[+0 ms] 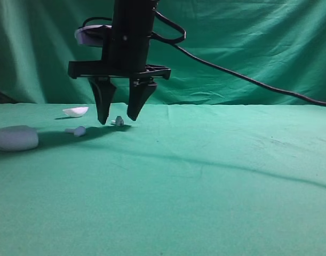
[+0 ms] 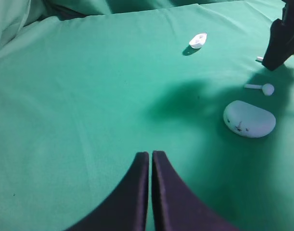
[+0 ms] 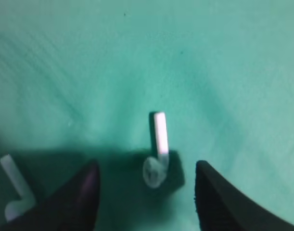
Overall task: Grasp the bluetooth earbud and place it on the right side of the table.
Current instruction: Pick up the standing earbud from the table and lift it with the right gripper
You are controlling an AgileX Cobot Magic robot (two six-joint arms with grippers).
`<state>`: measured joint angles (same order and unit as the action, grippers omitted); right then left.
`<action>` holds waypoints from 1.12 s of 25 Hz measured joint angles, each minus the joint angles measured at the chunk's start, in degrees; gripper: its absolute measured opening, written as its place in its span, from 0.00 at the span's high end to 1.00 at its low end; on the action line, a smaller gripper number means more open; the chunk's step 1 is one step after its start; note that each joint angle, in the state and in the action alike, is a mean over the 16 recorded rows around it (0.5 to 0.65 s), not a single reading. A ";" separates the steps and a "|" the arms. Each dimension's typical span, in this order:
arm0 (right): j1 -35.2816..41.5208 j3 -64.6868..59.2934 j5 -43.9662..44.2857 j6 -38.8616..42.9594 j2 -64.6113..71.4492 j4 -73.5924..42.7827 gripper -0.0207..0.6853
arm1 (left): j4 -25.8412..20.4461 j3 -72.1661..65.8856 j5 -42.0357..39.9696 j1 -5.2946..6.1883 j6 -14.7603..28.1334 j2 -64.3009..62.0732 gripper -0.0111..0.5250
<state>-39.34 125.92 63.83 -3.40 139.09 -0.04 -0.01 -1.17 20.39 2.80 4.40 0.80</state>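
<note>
Clearly the right end effector [image 1: 118, 118] hangs spread wide, its tips straddling the bluetooth earbud [image 3: 156, 161], which lies on the green counter [image 1: 205, 176] at the left, untouched, so closing should pinch it. The twin earbud [image 1: 77, 130] and oval case [image 1: 14, 137] lie just beside. The left end effector [image 2: 150, 156] waits pressed together, apparently idle.

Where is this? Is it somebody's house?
Probably not a house. It looks like a robot test setup: a table covered in green cloth, a matching draped backdrop, and a black gripper over a tiny earbud.
</note>
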 joint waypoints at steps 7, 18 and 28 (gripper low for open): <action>0.01 0.17 -2.28 0.41 1.10 -0.03 0.61 | 0.00 0.00 0.00 0.00 0.00 0.00 0.98; 0.14 2.43 -0.10 1.18 -0.13 -0.73 0.85 | 0.00 0.00 0.00 0.00 0.00 0.00 0.98; 3.38 1.52 5.77 4.93 -11.42 -5.83 0.85 | -0.01 0.00 0.00 0.00 0.00 0.00 0.98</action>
<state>-35.96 127.44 69.60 1.53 127.67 -5.86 -0.01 -1.17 20.39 2.80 4.40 0.80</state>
